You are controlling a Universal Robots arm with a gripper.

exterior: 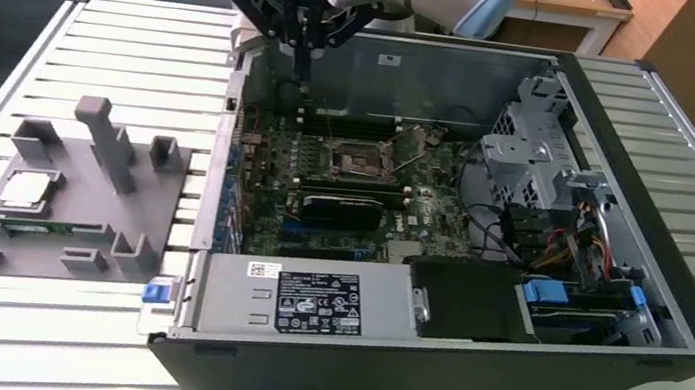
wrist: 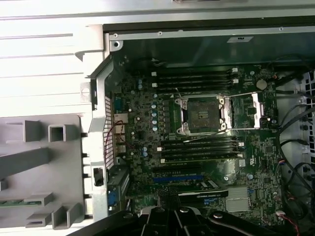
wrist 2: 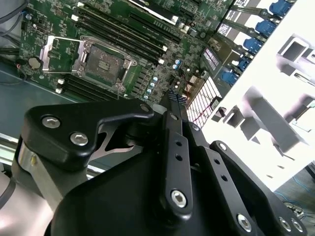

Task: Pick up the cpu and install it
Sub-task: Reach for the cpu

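Black end effector (wrist 2: pixel 173 98), seemingly silver screws (wrist 2: pixel 179 197).

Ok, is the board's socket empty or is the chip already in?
Empty: the socket shows its bare dark bed with the metal frame swung open, and the cpu lies on the grey holder.

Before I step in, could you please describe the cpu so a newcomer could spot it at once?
Find the open black computer case; on the exterior view's left of it sits a grey plastic holder. The cpu is the small flat shiny silver square on it, unlike the long thin green memory strip beside it.
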